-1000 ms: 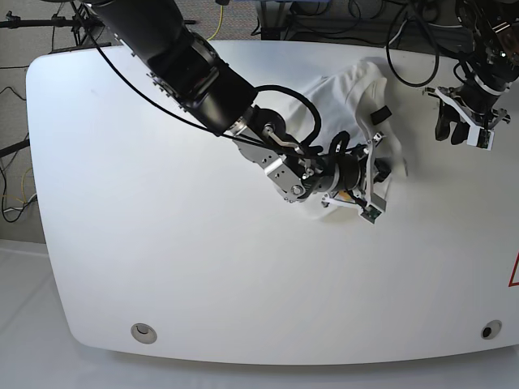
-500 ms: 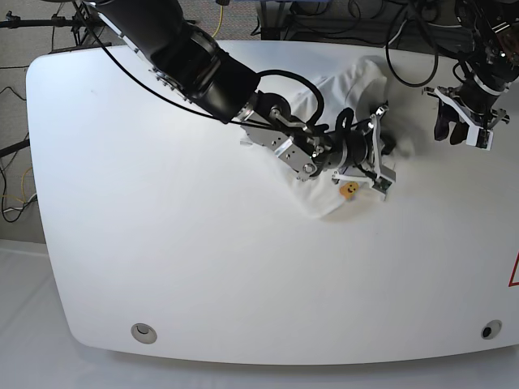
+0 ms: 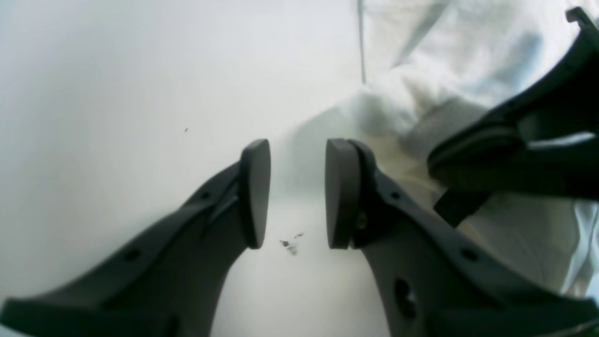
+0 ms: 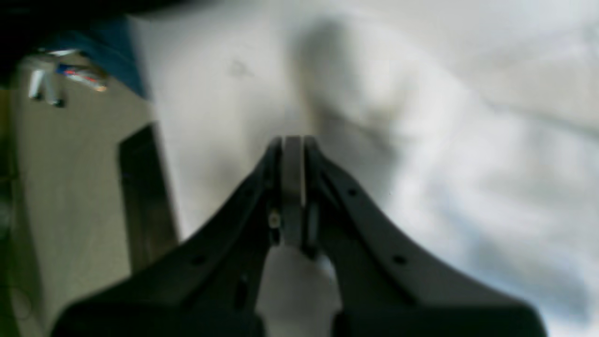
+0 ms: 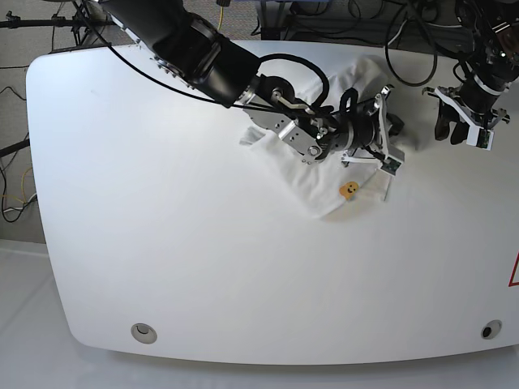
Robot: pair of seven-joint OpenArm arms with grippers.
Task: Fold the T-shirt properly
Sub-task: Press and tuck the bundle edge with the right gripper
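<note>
The right pincer (image 5: 391, 139) is shut with nothing between its pads, moving above the crumpled white cotton T-shirt (image 5: 324, 182), probably to grasp it for a fold. The shirt lies bunched under and behind this pincer on the white worktop (image 5: 162, 243). The left pincer (image 5: 462, 121) hangs partly open and empty, just beside the shirt's far edge, perhaps waiting for a corner.

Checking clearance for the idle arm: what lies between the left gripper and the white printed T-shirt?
In the base view, only bare white table separates the open left gripper from the crumpled white printed T-shirt.
</note>
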